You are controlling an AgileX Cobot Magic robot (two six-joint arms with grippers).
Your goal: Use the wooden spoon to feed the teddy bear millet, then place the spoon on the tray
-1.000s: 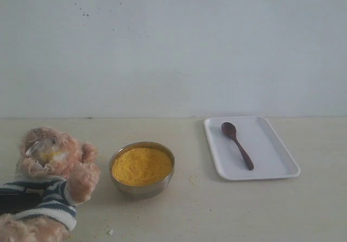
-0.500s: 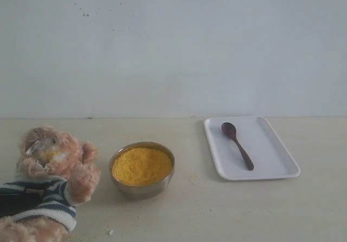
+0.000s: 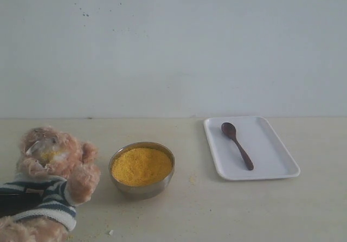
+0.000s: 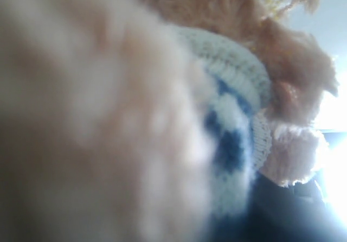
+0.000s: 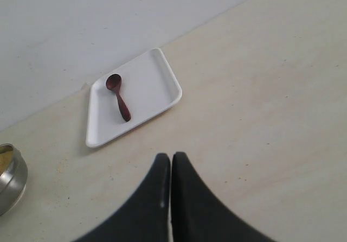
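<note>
right gripper (image 5: pixel 171 161): fingers pressed together, holding nothing, poised above the bare table (image 3: pixel 227 215), well apart from the tray (image 3: pixel 274 173); left gripper (image 3: pixel 15 203): a dark finger lies across the striped shirt of the teddy bear (image 3: pixel 54 163), and fur fills its wrist view, so it is judged to be pinching the bear's body.

the wooden spoon (image 3: pixel 237 146) lies wholly inside the tray, oval end toward the wall; the bear leans beside the steel bowl (image 3: pixel 142 191), one paw near its rim; the millet (image 3: pixel 141 166) fills the bowl; a yellow patch shows on the bear's snout, and loose grains lie near the bowl.

judgement: feeding and spoon return look done; the step in hand is standing clear; keep the right gripper high and away from the tray rim; if the bear is released, lower it away from the bowl, so the paw cannot tip it.

count: one bear; one bowl of millet; one spoon; one tray; two grippers.
</note>
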